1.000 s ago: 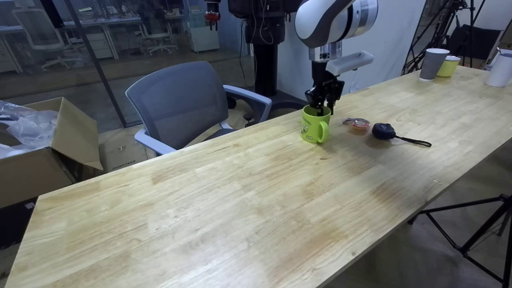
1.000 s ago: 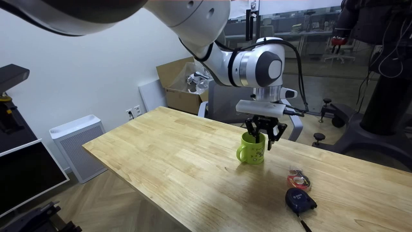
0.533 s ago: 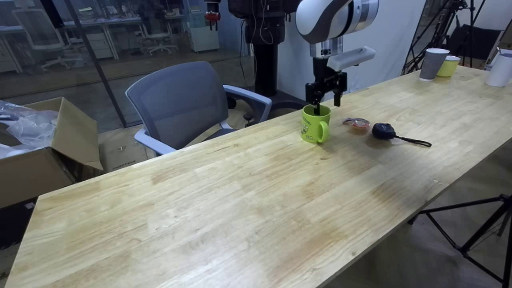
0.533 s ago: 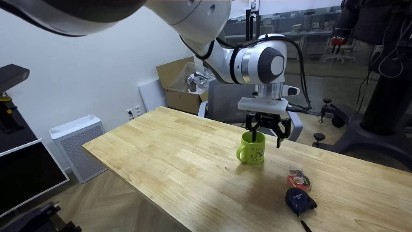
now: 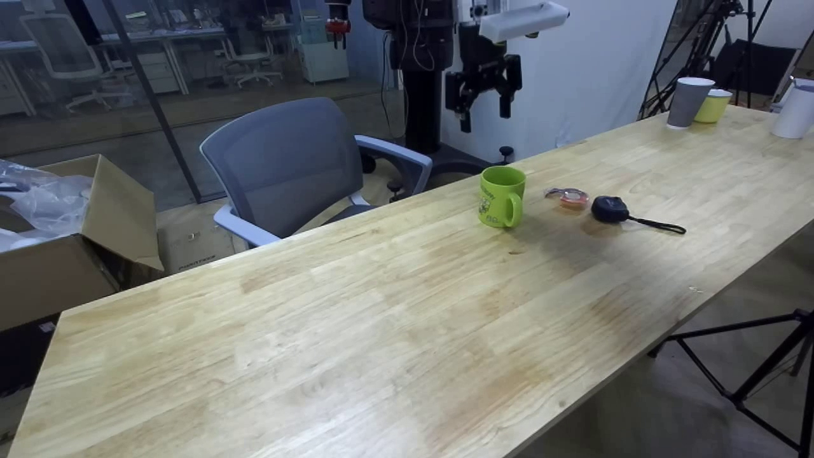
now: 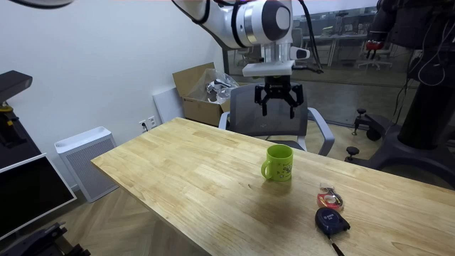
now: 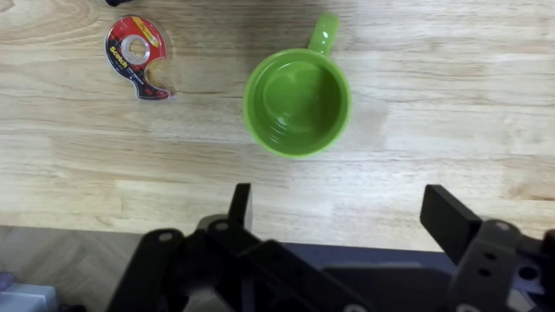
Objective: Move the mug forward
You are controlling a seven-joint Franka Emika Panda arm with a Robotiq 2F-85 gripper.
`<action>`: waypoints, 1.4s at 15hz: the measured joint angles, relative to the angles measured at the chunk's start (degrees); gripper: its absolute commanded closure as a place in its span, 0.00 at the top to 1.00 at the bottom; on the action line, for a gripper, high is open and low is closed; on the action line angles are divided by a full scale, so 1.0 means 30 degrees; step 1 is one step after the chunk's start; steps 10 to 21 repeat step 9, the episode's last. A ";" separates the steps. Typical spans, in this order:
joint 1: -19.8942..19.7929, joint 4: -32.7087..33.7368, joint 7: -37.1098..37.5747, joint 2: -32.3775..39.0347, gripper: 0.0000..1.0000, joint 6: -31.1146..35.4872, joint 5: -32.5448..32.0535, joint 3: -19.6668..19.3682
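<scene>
The lime-green mug [image 7: 297, 104] stands upright on the wooden bench [image 6: 185, 170], near the long edge that faces the office chair [image 5: 286, 165]. Its handle and printed side show in both exterior views; from the wrist its green bottom is in sight through the round mouth. The tool [image 6: 278, 113] hangs higher than the mug and apart from it, toward the chair — its two fingers [image 7: 446, 216] are spread wide, with only air between them. In the wrist view these fingers show on the opposite side of the mug from its handle. Near the mug lies a red-and-black Scotch tape dispenser [image 7: 136, 71], and just past it, farther from the mug, a dark blue tape measure [image 6: 330, 220], its strap [image 5: 658, 224] trailing off away from the mug. Well apart from the mug in that same direction, in an exterior view, a grey cup [image 5: 690, 102] stands partly in front of a yellow cup [image 5: 715, 107], with a white container [image 5: 793, 114] near them. The other way from the mug, past the end of the bench, an open cardboard box [image 6: 201, 112] holds clear plastic wrap [image 5: 54, 203].
</scene>
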 measured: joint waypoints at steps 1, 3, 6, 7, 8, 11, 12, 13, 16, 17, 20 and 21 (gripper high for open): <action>0.0199 -0.0048 0.0155 -0.0474 1.00 -0.0297 -0.0047 0.0001; 0.0598 -0.0450 0.0368 -0.1355 1.00 -0.0800 -0.0075 0.0034; 0.1347 -0.2066 0.0600 -0.2640 1.00 -0.1215 -0.0198 0.0121; 0.1548 -0.2521 0.0711 -0.2915 1.00 -0.1216 -0.0277 0.0129; 0.1658 -0.2810 0.0759 -0.3074 1.00 -0.1215 -0.0337 0.0130; 0.1671 -0.2951 0.0764 -0.3131 1.00 -0.1214 -0.0363 0.0128; 0.1671 -0.2951 0.0764 -0.3131 1.00 -0.1214 -0.0363 0.0128; 0.1671 -0.2951 0.0764 -0.3131 1.00 -0.1214 -0.0363 0.0128; 0.1671 -0.2951 0.0764 -0.3131 1.00 -0.1214 -0.0363 0.0128; 0.1671 -0.2951 0.0764 -0.3131 1.00 -0.1214 -0.0363 0.0128; 0.1671 -0.2951 0.0764 -0.3131 1.00 -0.1214 -0.0363 0.0128; 0.1671 -0.2951 0.0764 -0.3131 1.00 -0.1214 -0.0363 0.0128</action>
